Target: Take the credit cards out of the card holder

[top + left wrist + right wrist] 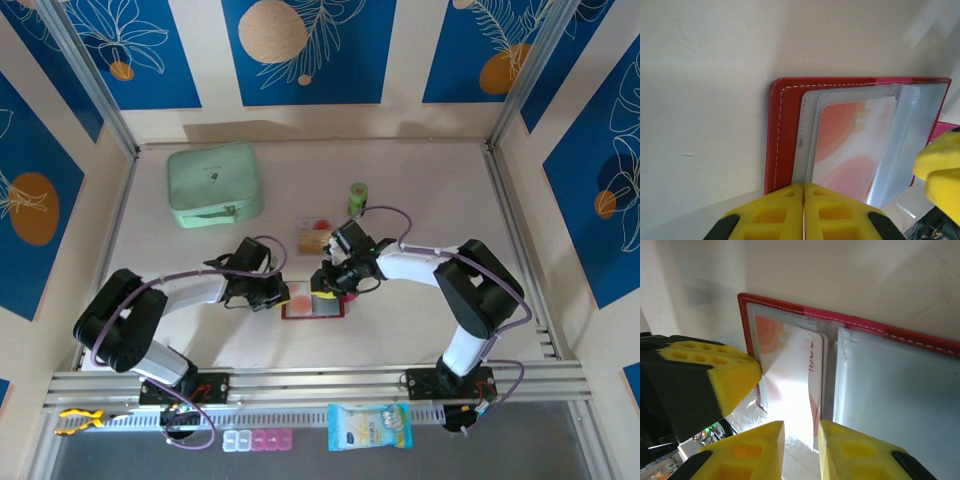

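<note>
Right wrist: credit card point(790, 375) looks thin, stiff, slick and light, poking from the clear sleeve point(890, 390) in the open card holder point(900, 332) on the tabletop point(430, 180). Best grabbed by its exposed near edge. The right tool point(801, 445) is slightly open astride that edge, gripping nothing; the left tool point(804, 210) is closed at the holder's edge.

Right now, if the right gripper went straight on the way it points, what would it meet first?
The credit card sticking out of the clear sleeve of the card holder: its near corner seems to lie between the fingers of the open right gripper. Depth is unclear, so contact may be immediate.
</note>
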Robot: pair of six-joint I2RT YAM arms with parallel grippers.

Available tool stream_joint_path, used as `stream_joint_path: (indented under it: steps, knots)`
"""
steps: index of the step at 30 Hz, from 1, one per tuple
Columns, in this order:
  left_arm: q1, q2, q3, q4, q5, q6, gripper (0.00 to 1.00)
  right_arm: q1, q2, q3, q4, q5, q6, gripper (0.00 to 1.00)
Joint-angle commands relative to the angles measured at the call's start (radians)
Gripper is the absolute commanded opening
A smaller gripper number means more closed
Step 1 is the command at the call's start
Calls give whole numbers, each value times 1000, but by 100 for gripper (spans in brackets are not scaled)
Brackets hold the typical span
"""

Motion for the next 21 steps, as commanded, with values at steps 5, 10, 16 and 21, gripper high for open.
stream_joint_path:
  steps: [5,10,16,21]
  knots:
    - [7,20,-14,-17,3,11,9,18,46,30,29,-51,-11,24]
    - [7,22,-14,-21,1,13,9,23,55,36,32,-45,-10,22]
    - [7,23,-15,-23,1,13,9,26,74,46,37,-60,-17,22]
    - [6,19,-16,-26,3,14,9,32,87,53,39,-65,-20,22]
